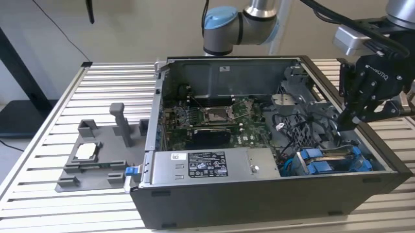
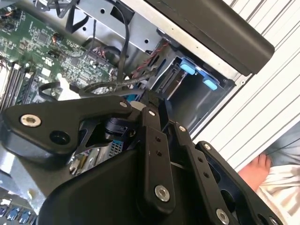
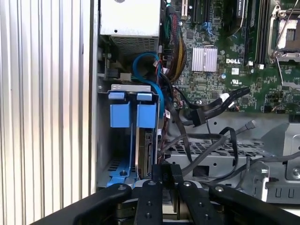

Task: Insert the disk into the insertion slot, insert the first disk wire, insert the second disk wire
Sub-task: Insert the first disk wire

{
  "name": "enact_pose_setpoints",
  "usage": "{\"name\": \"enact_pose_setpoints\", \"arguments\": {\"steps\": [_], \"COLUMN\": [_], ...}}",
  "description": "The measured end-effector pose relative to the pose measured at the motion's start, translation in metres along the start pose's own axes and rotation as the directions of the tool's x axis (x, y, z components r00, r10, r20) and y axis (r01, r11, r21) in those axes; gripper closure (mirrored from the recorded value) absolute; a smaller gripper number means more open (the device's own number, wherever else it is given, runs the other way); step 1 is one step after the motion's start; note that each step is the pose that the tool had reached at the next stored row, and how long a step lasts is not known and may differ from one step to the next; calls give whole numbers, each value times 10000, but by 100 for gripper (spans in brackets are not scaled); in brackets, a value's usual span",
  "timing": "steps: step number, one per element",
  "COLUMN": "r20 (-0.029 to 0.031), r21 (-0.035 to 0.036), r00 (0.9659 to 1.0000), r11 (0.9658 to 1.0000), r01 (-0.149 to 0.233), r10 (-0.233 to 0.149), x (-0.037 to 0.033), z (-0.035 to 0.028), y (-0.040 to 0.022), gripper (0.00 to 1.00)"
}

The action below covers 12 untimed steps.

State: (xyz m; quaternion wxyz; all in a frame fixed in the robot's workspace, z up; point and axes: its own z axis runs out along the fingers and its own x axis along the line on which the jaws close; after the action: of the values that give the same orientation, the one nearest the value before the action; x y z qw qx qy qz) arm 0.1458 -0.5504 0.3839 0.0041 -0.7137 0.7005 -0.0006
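The open case (image 1: 259, 204) lies on the slatted table (image 1: 58, 97), with the claw (image 1: 348, 122) lowered into one end of it. The disk (image 3: 147, 150) already sits in its bay just ahead of the claw's tips, its blue tabs (image 3: 119, 115) on the far end. Loose black wires (image 3: 208, 110), probably the disk's, loop close beside the claw, and a blue cable (image 3: 151, 86) curls beyond the disk. The claw's tips look pressed together. Whether a plug is pinched between them cannot be told.

The likely risk is the tips or knuckles snagging a loop and dragging a plug off line. A skewed plug could then jam against the bay edge or strain the disk's port.
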Motion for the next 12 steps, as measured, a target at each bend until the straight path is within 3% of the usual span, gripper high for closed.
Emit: {"name": "enact_pose_setpoints", "arguments": {"steps": [6,12], "r20": [2,-3], "r21": [-191,-703], "r00": [10000,10000], "r11": [9998,9975], "r01": [-17,-20], "r10": [17,20], "x": [47,66], "z": [20,37], "y": [-53,-168], "gripper": [81,81]}}
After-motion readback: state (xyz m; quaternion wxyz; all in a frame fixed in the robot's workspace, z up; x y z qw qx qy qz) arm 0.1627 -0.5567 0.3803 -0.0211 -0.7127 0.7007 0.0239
